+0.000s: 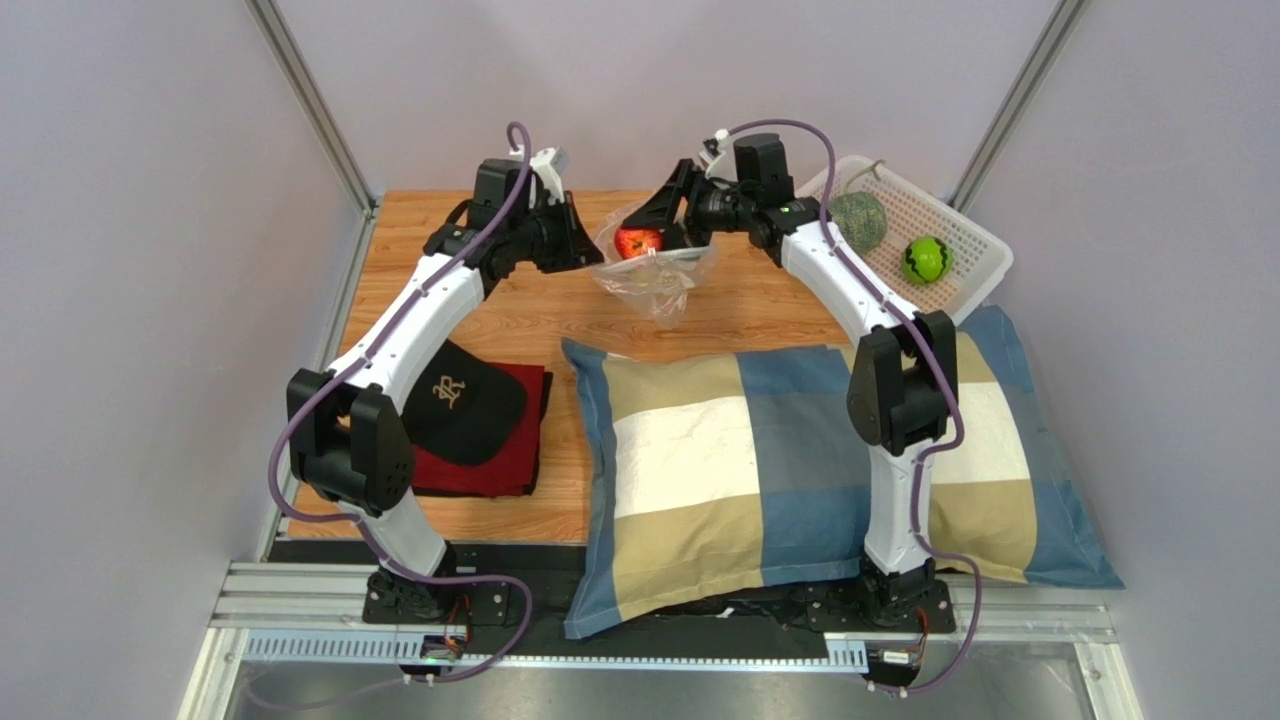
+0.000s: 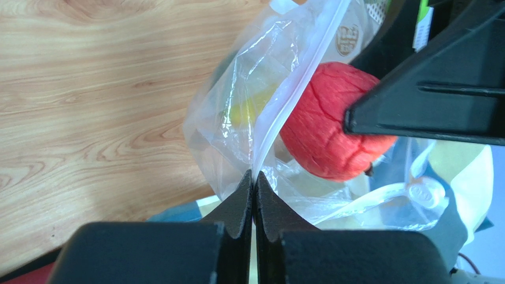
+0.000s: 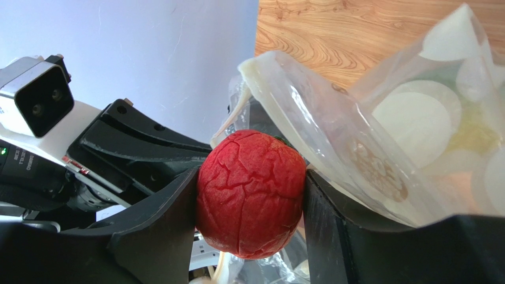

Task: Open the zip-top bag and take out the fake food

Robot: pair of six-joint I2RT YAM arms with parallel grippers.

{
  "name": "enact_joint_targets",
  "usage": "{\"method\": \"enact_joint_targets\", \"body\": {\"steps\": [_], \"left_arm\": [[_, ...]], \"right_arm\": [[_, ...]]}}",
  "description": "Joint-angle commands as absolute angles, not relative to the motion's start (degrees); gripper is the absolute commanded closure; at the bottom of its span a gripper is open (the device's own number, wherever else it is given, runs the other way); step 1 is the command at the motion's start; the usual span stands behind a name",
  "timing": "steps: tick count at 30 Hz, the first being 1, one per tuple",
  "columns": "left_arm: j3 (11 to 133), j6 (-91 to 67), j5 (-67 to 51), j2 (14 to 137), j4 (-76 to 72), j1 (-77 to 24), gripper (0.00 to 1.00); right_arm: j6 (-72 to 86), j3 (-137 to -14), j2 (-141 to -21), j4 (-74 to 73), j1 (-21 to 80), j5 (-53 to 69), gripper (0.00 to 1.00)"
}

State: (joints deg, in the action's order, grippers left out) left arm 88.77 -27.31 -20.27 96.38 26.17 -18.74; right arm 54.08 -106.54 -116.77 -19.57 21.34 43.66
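Observation:
The clear zip-top bag (image 1: 657,278) hangs open above the far middle of the wooden table. My left gripper (image 1: 589,240) is shut on its rim; in the left wrist view the jaws (image 2: 255,177) pinch the white zip strip of the bag (image 2: 237,112). My right gripper (image 1: 661,225) is shut on the red round fruit (image 1: 637,240), held at the bag's mouth. The fruit (image 3: 251,192) sits squeezed between both fingers, with the bag (image 3: 379,136) beside it. The fruit also shows in the left wrist view (image 2: 329,124). The grey-green melon ball (image 1: 858,218) and bright green ball (image 1: 926,260) lie in the basket.
A white perforated basket (image 1: 974,240) stands at the far right. A checked pillow (image 1: 751,465) covers the near middle and right. A black cap (image 1: 458,402) lies on a red cloth (image 1: 496,465) at the left. Something yellowish (image 2: 246,109) remains inside the bag.

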Motion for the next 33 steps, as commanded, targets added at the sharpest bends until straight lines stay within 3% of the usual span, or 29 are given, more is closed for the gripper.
{"method": "enact_joint_targets", "body": {"steps": [1,3,9,11,12,15,19,26,30,33], "left_arm": [[89.2,-30.3,-21.4,99.8,23.2,-18.7,1.0],[89.6,-32.3,-22.0,103.3,21.3,-18.6,1.0],[92.0,-33.7,-22.3,110.6,17.1,-19.2,1.0],[93.0,-33.7,-23.0,111.5,17.3,-19.3,1.0],[92.8,-33.7,-23.2,111.4,17.1,-19.4,1.0],[92.0,-33.8,-23.2,111.3,16.3,-19.6,1.0],[91.7,-33.8,-23.6,110.8,16.3,-20.0,1.0],[90.5,-33.5,-22.0,109.5,17.3,-20.7,1.0],[90.8,-32.4,-21.4,109.6,19.1,-20.7,1.0],[90.5,-33.0,-22.4,110.6,18.3,-20.7,1.0]], "right_arm": [[58.9,-109.4,-122.5,-20.0,21.3,47.9,0.87],[60.3,-108.8,-124.1,-17.5,21.4,49.7,0.85],[55.9,-111.2,-128.4,-19.9,23.0,50.3,0.64],[54.5,-110.4,-127.8,-21.3,23.4,48.6,0.54],[54.0,-110.3,-127.4,-22.7,23.6,48.3,0.42],[52.7,-109.3,-126.0,-26.2,23.6,46.1,0.25],[54.6,-109.2,-125.2,-30.0,23.9,45.4,0.16],[48.1,-115.0,-126.2,-37.2,24.0,39.8,0.13],[38.7,-123.3,-128.0,-49.4,23.7,33.8,0.1],[35.5,-120.8,-126.4,-45.6,24.1,28.2,0.09]]}}
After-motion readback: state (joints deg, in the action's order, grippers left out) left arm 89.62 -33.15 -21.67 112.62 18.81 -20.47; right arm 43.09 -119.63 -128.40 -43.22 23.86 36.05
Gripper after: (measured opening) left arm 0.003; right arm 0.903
